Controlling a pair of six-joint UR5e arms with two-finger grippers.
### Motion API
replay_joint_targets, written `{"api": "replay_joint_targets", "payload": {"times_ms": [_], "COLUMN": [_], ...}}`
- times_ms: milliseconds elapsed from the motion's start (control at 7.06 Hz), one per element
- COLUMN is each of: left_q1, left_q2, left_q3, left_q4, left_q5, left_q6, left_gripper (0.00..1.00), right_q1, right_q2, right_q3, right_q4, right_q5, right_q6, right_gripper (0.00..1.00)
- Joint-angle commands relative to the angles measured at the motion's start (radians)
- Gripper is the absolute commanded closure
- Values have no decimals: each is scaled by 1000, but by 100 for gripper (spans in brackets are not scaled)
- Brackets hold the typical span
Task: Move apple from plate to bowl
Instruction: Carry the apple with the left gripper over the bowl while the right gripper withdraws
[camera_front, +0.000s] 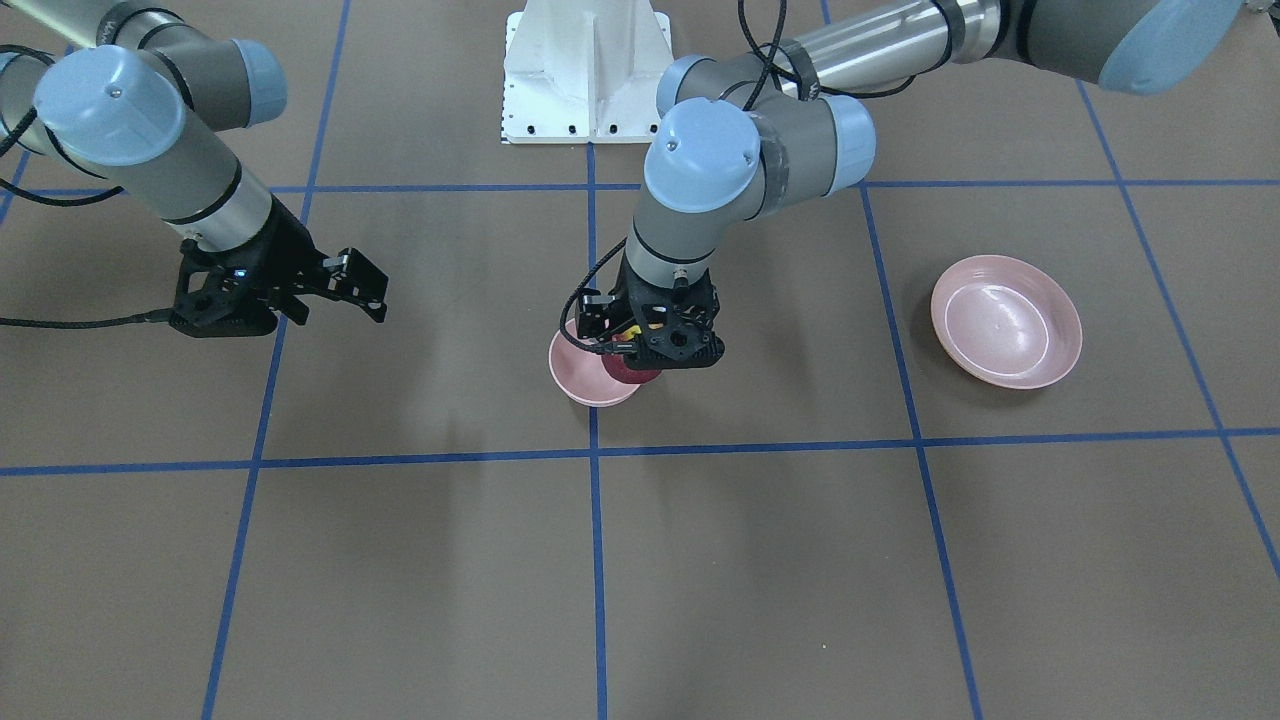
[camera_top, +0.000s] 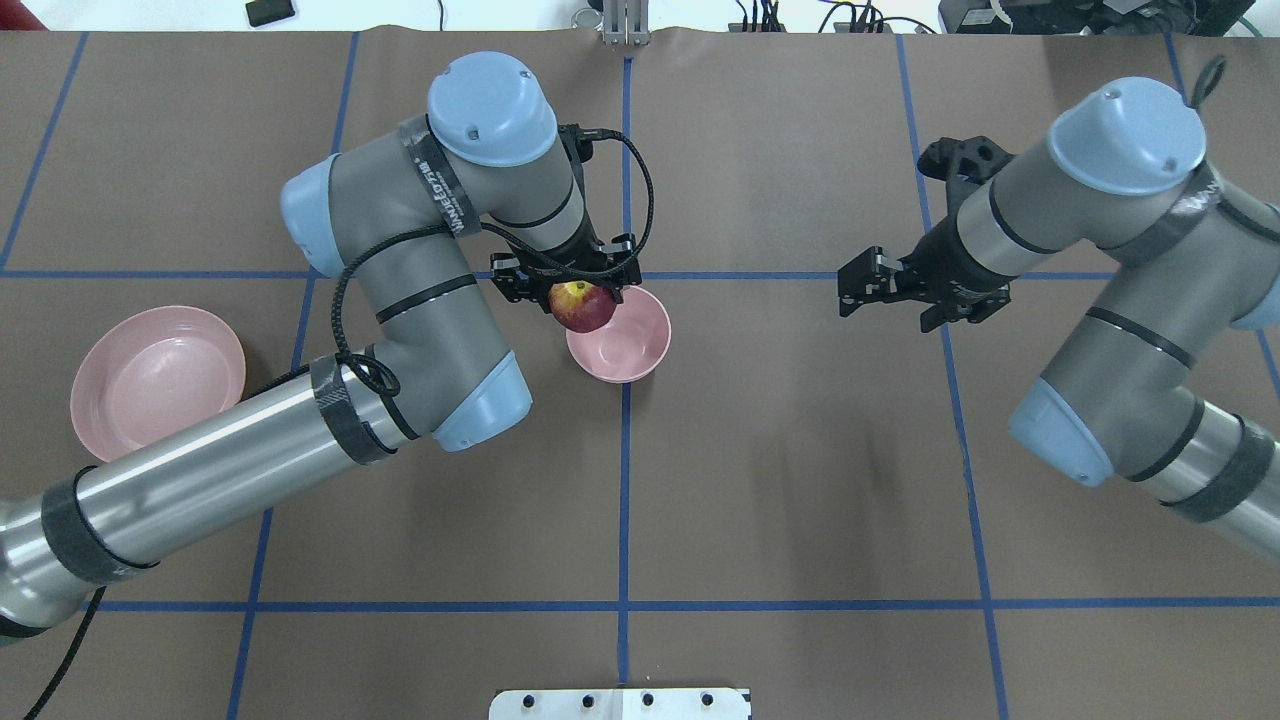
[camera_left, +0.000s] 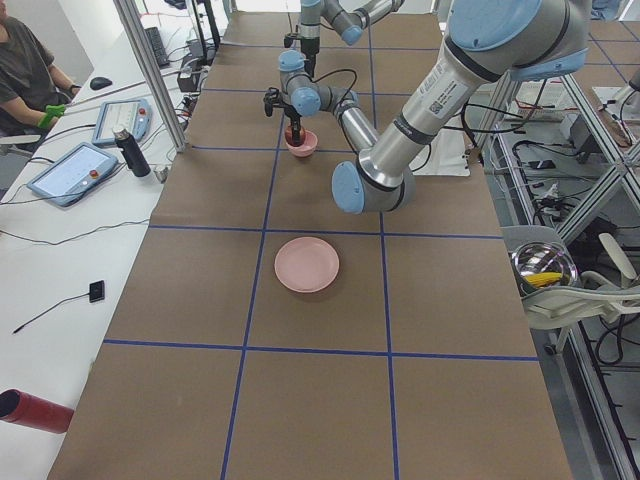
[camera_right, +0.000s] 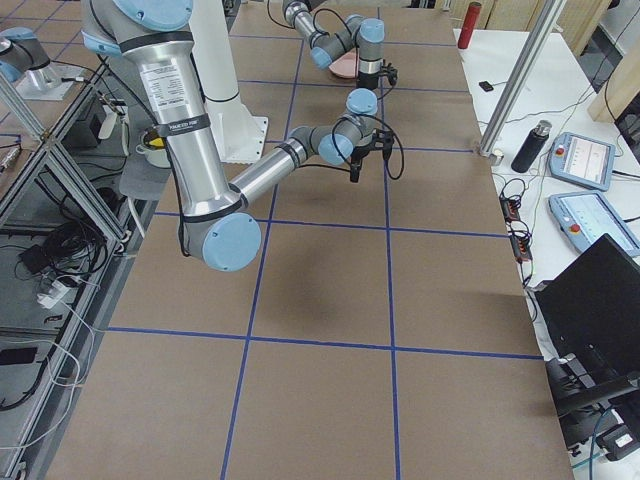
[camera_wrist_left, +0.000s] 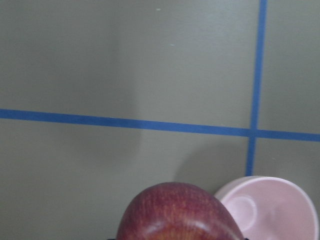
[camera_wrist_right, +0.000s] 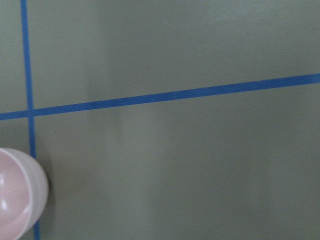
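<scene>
My left gripper (camera_top: 580, 295) is shut on the dark red apple (camera_top: 582, 306), which has a yellow patch near its stem, and holds it above the rim of the small deep pink bowl (camera_top: 622, 338). The apple (camera_front: 628, 365) and bowl (camera_front: 590, 378) also show in the front view, under the gripper (camera_front: 640, 345). The left wrist view shows the apple (camera_wrist_left: 180, 215) low in the frame with the bowl (camera_wrist_left: 272, 210) to its right. The wide shallow pink plate (camera_top: 158, 375) lies empty at the left; it also shows in the front view (camera_front: 1006, 320). My right gripper (camera_top: 872, 285) is open and empty, off to the right.
Blue tape lines cross the brown table cover. The robot's white base (camera_front: 588, 70) stands at the table's near edge. The right wrist view shows the bowl's edge (camera_wrist_right: 20, 195) at lower left. Tablets and a bottle lie on a side bench (camera_left: 90, 160).
</scene>
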Motion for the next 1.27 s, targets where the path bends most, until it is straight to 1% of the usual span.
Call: {"api": "replay_joint_targets", "payload": {"times_ms": [0, 142, 283, 425, 566, 708, 850, 1133], "left_q1": [23, 55, 71, 74, 80, 80, 80, 78], "left_q2": [-29, -29, -28, -28, -28, -29, -28, -28], "left_q3": [47, 67, 79, 88, 88, 88, 85, 79], "left_q4": [-19, -40, -56, -57, -57, -57, -57, -59], "left_q5": [35, 85, 115, 115, 115, 115, 115, 115], "left_q6": [-4, -4, -4, -4, -4, 0, 1, 0], "left_gripper": [100, 100, 94, 78, 59, 23, 3, 2], "right_q1": [13, 19, 24, 30, 28, 28, 28, 27], "right_q2": [-59, -68, -86, -91, -91, -91, -89, -88], "right_q3": [13, 16, 16, 16, 14, 14, 14, 13], "right_q4": [2, 2, 4, 4, 4, 4, 4, 4], "right_q5": [5, 8, 10, 10, 10, 10, 10, 7], "right_q6": [-55, -74, -103, -112, -112, -112, -112, -112], "right_gripper": [0, 0, 0, 0, 0, 0, 0, 0]}}
